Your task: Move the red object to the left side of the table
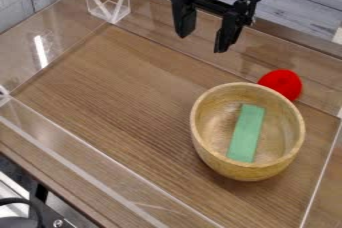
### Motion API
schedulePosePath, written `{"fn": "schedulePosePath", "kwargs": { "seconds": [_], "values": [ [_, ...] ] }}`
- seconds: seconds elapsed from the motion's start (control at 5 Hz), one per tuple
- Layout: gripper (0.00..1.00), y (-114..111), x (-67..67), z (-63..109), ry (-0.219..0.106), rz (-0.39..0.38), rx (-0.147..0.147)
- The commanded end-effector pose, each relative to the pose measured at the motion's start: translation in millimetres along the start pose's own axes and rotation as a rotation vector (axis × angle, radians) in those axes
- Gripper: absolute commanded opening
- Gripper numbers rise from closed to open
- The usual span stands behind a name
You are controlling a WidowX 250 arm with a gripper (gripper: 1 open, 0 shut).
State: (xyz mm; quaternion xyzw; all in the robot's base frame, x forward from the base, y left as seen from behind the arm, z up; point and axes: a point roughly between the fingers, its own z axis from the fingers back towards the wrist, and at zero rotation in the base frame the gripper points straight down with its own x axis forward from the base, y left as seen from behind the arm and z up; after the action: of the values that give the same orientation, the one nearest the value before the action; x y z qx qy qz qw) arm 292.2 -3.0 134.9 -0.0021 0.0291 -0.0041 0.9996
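Observation:
The red object (281, 83) is a small round ball resting on the table (120, 82) at the right, just behind the rim of a wooden bowl (247, 129). My gripper (202, 32) hangs above the far middle of the table, black, fingers pointing down and spread open with nothing between them. It is up and to the left of the red object, well apart from it.
A flat green block (249, 133) lies inside the wooden bowl. Clear acrylic walls (80, 162) edge the table on the front, left and back. A clear folded piece (107, 5) stands at the back left corner.

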Motion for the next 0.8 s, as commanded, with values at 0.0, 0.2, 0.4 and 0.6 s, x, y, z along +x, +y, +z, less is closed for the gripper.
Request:
{"fn": "schedulePosePath", "kwargs": {
  "seconds": [0.0, 0.2, 0.4, 0.6],
  "values": [
    [1.00, 4, -4.8, -8.2, 0.034, -0.034, -0.005],
    [1.00, -24, 7.2, -5.5, 0.018, -0.030, -0.017],
    [1.00, -39, 8.1, -3.8, 0.027, 0.010, -0.030],
    [1.00, -65, 20.7, 0.3, 0.027, 0.023, -0.041]
  ]
}}
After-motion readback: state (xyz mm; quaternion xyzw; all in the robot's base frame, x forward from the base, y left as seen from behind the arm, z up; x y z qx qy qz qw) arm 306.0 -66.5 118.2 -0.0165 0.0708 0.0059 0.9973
